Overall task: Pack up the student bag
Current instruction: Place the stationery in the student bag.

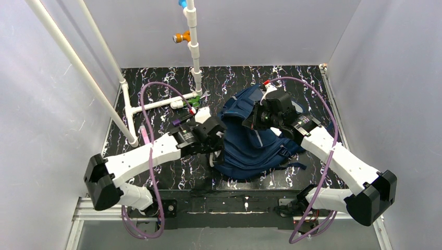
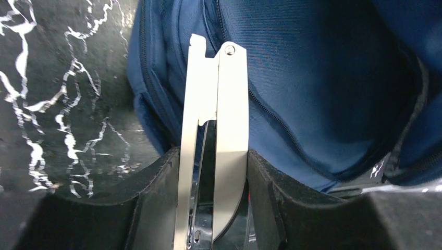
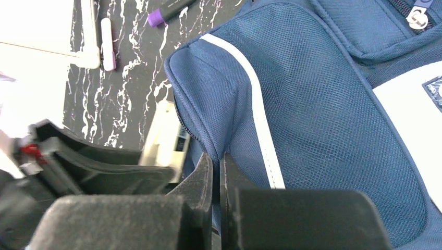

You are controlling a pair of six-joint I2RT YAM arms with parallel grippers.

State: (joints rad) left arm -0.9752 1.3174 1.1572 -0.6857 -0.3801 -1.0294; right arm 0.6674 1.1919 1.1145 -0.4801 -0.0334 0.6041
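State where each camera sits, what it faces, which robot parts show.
Top external: high behind the bases, looking down at the navy blue fabric backpack; both arms show.
Left wrist: facing the backpack's zipper; left gripper clamps a cream-white stapler.
Right wrist: facing the mesh side; right gripper pinches its edge.
Both wrist views share the stapler.

bag (image 2: 323, 78): cut off by top and right edges, left wrist view.
stapler: lower end cut off at bottom edge.
white thing (image 3: 41, 26): overexposed, unidentifiable.
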